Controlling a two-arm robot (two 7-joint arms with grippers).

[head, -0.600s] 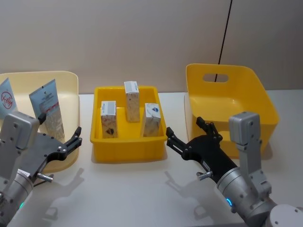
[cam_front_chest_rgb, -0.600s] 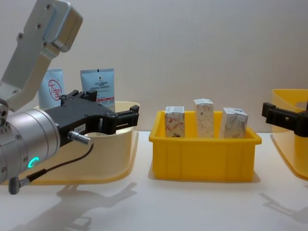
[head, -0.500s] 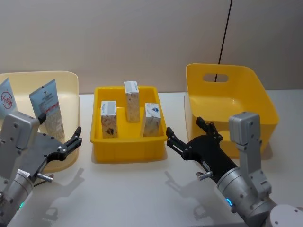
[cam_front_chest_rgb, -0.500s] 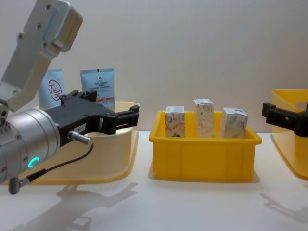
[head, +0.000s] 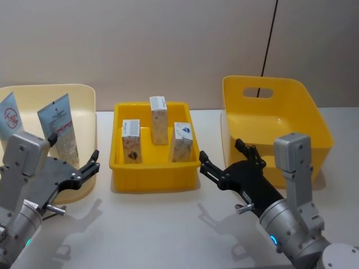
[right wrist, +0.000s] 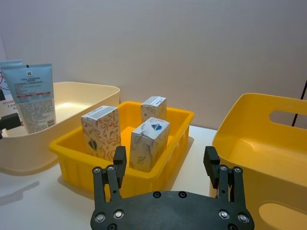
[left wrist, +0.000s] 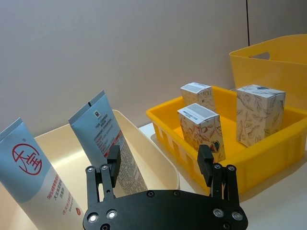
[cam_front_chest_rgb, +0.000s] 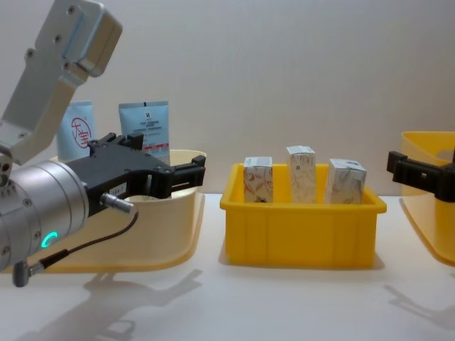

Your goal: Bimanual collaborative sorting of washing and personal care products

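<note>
**Black jaws wide apart, nothing held**

From the head view we see the left gripper (head: 74, 147) low on the left, its arm angled forward by the near corner of the cream bin (head: 56, 89). Its fingers are spread wide and empty. The right gripper (head: 219, 150) reaches forward over the table (head: 157, 224), between the tray (head: 154, 178) and the yellow bin (head: 269, 115), equally wide and empty. Three cartons (head: 130, 141) stand upright in the tray. Two tubes (head: 59, 128) lean upright in the cream bin.

In the left wrist view we look out between parted fingers (left wrist: 113, 163) at both tubes and the cartons beyond, with nothing between them.

In the right wrist view the fingers (right wrist: 119, 160) are just as far apart. The tray lies ahead with the yellow bin beside it, and nothing is gripped.

From the chest view we find the left gripper held level, pointing toward the tray and passing in front of the tubes. The right gripper's tips enter at the right edge, by the yellow bin.
</note>
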